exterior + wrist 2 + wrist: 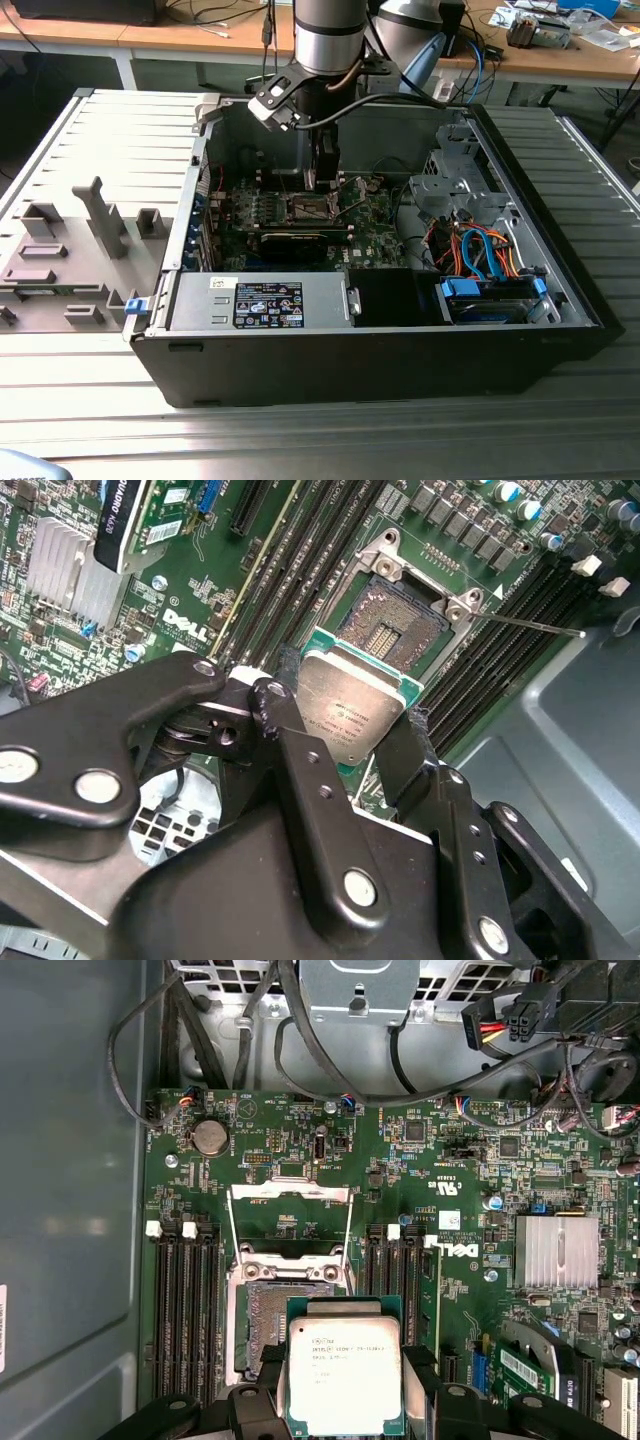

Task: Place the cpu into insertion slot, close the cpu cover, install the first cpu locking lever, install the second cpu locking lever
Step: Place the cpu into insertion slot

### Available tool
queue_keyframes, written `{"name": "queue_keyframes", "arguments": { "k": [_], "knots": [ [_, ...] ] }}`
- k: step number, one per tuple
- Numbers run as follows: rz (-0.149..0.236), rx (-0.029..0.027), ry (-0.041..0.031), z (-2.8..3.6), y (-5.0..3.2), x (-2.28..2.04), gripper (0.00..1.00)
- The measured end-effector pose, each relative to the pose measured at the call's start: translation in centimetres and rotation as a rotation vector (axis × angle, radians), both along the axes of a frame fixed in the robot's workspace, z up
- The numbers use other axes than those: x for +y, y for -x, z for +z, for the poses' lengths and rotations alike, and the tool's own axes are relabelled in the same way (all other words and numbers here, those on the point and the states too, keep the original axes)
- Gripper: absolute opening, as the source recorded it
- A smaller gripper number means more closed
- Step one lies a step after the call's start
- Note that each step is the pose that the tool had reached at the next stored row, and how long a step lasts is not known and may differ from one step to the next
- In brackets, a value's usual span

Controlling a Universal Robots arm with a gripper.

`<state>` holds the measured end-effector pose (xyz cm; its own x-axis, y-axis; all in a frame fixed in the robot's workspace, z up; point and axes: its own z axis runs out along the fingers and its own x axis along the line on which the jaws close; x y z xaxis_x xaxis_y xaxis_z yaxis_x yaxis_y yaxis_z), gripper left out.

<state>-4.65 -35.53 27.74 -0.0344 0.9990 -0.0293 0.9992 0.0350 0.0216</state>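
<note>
Silver cpu (345,1375), small print on top, clamped in tool (350,708) near open insertion slot (262,1325).

cpu (345,1375): fine dark lines of print are running across its silver top in both wrist views, too small to make out.
green board (470,1180): a white logo word is standing on it, with tiny white component marks scattered around.
black card (118,525): white lettering is running along its edge.
silver box (325,300): a dark label (268,304) is carrying blue and white marks, unreadable.
</note>
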Motion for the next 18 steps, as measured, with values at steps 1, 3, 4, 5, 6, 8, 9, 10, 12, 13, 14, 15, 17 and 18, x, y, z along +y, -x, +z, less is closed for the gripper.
{"name": "queue_keyframes", "arguments": {
  "k": [1, 3, 4, 5, 6, 8, 9, 10, 12, 13, 14, 15, 17, 18],
  "knots": [
    [0.000, 0.0000, 0.0001, -0.01, 0.00, 0.00, 0.55],
    [0.000, 0.0000, 0.0013, -0.62, 0.00, 0.00, 0.55],
    [0.000, 0.0000, 0.0017, -0.86, 0.00, 0.00, 0.55],
    [0.000, 0.0000, 0.0025, -1.06, 0.00, 0.08, 0.55],
    [0.000, 0.0000, 0.0027, -1.32, 0.00, 0.20, 0.55],
    [0.000, -0.0001, 0.0027, -1.42, 0.00, 0.27, 0.55],
    [0.000, 0.0000, 0.0029, -1.46, 0.00, 0.31, 0.55],
    [0.000, 0.0000, 0.0030, -1.49, 0.00, 0.34, 0.55],
    [0.000, 0.0000, 0.0030, -1.58, 0.00, 0.41, 0.55],
    [0.000, 0.0000, 0.0030, -1.62, 0.00, 0.44, 0.55],
    [0.000, 0.0001, 0.0031, -1.66, 0.00, 0.48, 0.55],
    [0.000, 0.0000, 0.0033, -1.70, 0.00, 0.54, 0.55],
    [0.000, 0.0000, 0.0033, -1.81, 0.00, 0.68, 0.55],
    [0.000, -0.0001, 0.0032, -1.94, 0.00, 0.78, 0.55]
  ]
}}
